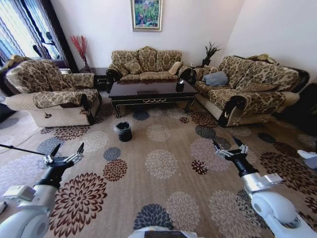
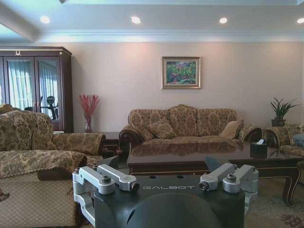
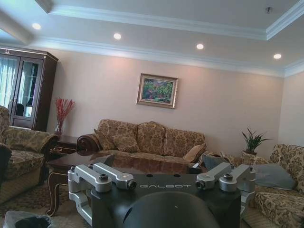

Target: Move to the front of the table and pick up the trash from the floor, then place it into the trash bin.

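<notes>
The dark glossy table [image 1: 148, 92] stands across the room before the back sofa, and shows ahead in the wrist views [image 2: 190, 159] [image 3: 114, 164]. On the patterned carpet floor [image 1: 168, 139] the small black trash bin [image 1: 124, 132] with its clear bag sits just in front of the table's left part. I cannot make out any trash among the carpet's medallions. My left gripper [image 1: 65, 151] hovers open over the carpet at the near left, holding nothing. My right gripper [image 1: 228, 146] hangs open and empty at the near right. Both are well short of the bin.
An armchair [image 1: 52, 91] flanks the table on the left, a long sofa [image 1: 247, 87] on the right, another sofa [image 1: 146, 64] behind. A black tissue box [image 1: 180, 85] sits on the table. A white object [image 1: 309, 158] lies at the right edge.
</notes>
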